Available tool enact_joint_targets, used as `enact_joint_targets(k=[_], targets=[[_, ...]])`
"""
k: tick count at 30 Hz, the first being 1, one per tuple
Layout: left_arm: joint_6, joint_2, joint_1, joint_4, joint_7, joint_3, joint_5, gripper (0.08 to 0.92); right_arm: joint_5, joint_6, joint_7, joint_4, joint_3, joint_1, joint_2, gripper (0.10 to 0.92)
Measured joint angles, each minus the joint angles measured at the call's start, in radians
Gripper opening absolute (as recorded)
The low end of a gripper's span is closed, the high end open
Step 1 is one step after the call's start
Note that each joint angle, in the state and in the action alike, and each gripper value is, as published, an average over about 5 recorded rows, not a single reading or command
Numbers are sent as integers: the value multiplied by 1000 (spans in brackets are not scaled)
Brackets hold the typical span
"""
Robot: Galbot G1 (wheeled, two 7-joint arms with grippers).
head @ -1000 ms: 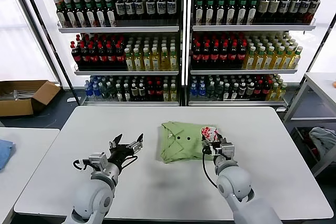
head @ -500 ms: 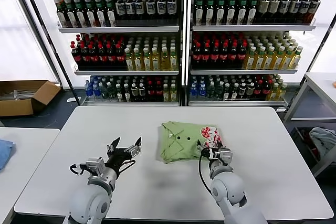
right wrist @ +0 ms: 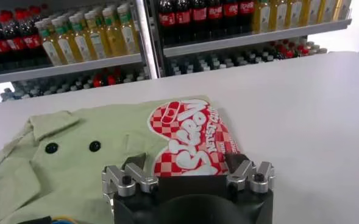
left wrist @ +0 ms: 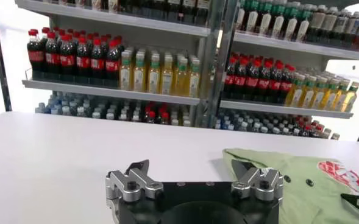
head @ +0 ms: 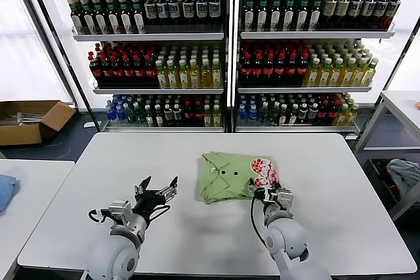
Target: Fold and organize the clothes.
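The right gripper [head: 267, 189] sits with its jaws spread wide and nothing between them, at the near right edge of the folded light green shirt [head: 231, 175]; in the right wrist view the fingertips [right wrist: 135, 163] lie just over the red-and-white print [right wrist: 191, 139]. The left gripper [head: 156, 191] hovers well above the bare white table [head: 98, 181], also wide and empty, beside the shirt but apart from it. The shirt lies near the table's middle, collar and dark dots showing. Shelves of bottles [head: 223, 50] stand behind.

shirt [head: 231, 175]: light green | print: red-and-white checks | dots: dark | table [head: 98, 181]: white
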Motion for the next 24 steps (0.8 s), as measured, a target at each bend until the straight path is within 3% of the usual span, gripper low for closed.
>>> enact_joint_targets(k=[10, 24], targets=[[-27, -6, 24, -29, 0, -20, 17, 823, 21, -5, -2, 84, 46, -23, -16, 823], [-127, -30, 46, -71, 18, -31, 102, 823, -261, -18, -15, 364, 171, -220, -151, 823]])
